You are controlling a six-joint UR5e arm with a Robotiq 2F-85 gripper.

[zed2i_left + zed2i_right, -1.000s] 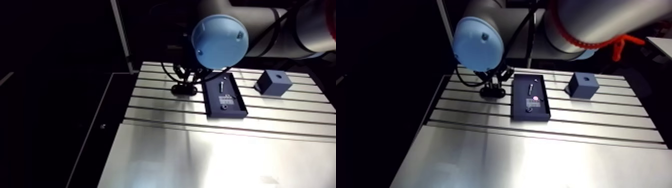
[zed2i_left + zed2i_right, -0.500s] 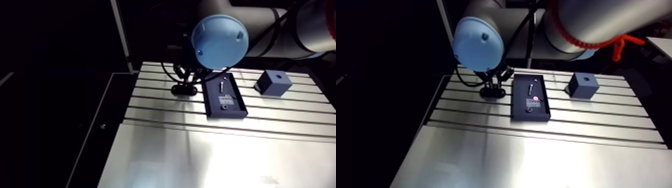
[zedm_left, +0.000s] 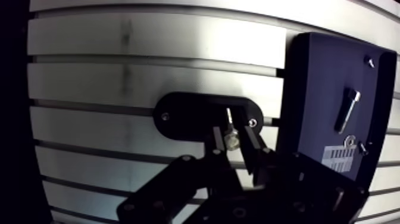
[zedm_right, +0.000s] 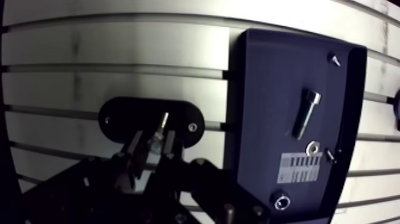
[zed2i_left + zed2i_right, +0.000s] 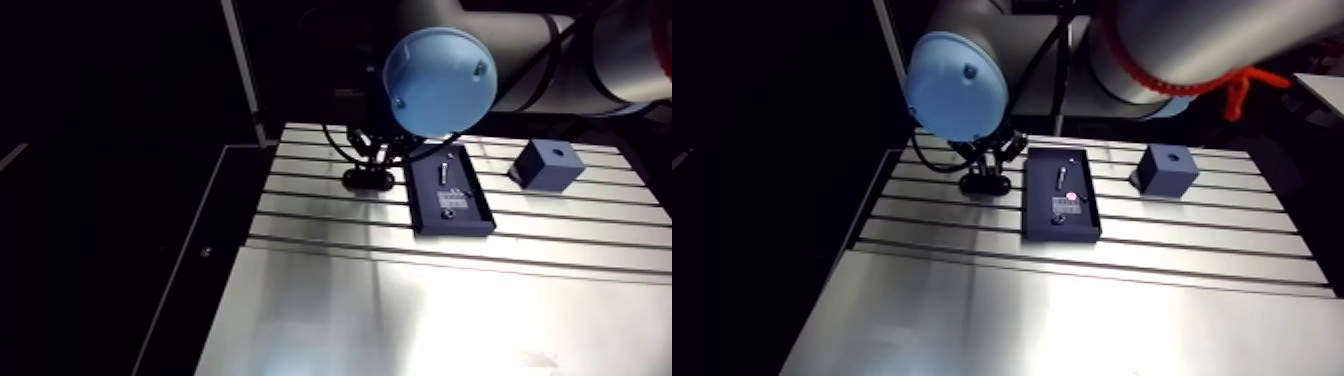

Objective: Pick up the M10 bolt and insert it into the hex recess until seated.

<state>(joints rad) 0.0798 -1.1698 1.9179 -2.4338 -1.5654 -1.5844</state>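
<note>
The hand was gripping the bolt. Its two fingers were pressed against the bolt's head end, and the thin silver shank stuck out past the fingertips at a slight tilt. The bolt hung over a black oval plate that lay flat on the table, across one of its slots. The shank pointed toward the plate's right half, close to one of the two small screws at the plate's ends. The pictures did not show whether the tip touched the plate, and no recess could be made out on it from the wrist view.

Just right of the plate, and apart from it, sat a dark shallow tray with a raised rim. In it lay a second, larger bolt, roughly in line with the tray's long side. Nearer than that bolt were a washer and a pale label, and a small ring-shaped part sat in the tray's near corner. A tiny screw lay in the far right corner.

In the arm view the hand came down below the blue joint cap onto the plate, at the far left of the slotted part of the table. A dark block with a hole in its top face stood well to the right of the tray, toward the far edge. The near part of the table was smooth sheet metal.
</note>
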